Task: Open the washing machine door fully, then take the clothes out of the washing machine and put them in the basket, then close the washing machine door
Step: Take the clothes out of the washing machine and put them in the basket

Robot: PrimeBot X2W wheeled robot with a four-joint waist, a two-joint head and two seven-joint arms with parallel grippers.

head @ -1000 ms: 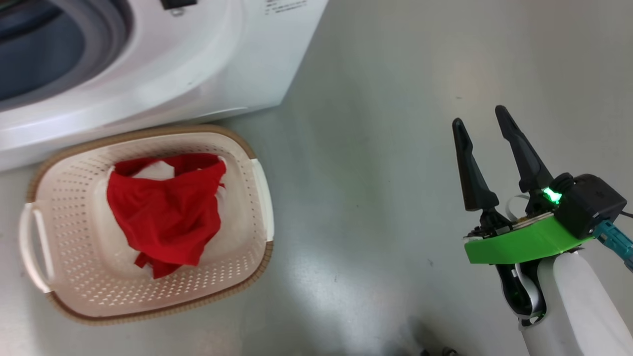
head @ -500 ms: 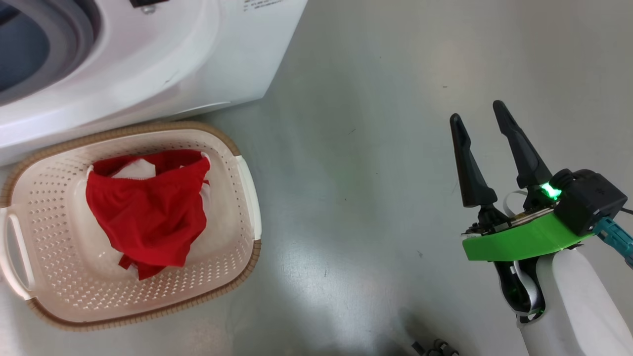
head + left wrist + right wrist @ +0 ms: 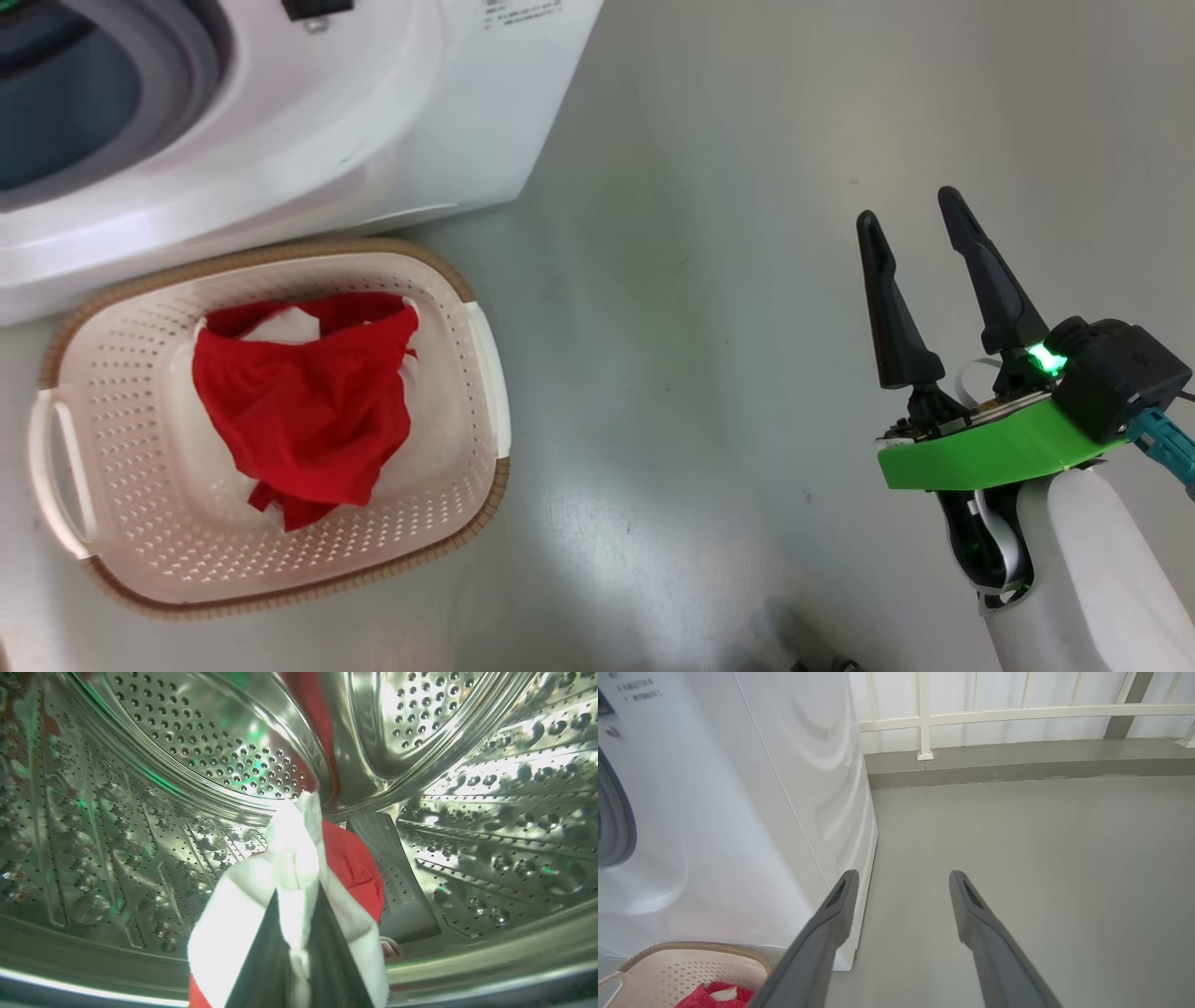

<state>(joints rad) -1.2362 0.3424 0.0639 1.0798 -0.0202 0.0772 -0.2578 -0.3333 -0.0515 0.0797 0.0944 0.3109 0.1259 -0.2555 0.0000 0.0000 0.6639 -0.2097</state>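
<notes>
Inside the drum [image 3: 224, 742] of the washing machine [image 3: 373, 112], a red-and-white garment [image 3: 348, 868] is pinched between the closed fingers of the left gripper [image 3: 297, 889]; another red garment [image 3: 308, 401] lies in the basket [image 3: 280, 252] in front of the machine. The right gripper [image 3: 907, 207] hangs spread and empty, well to the machine's right. Risk: the thin pinch may slip if trailing fabric drags on the drum paddle [image 3: 397, 872].
</notes>
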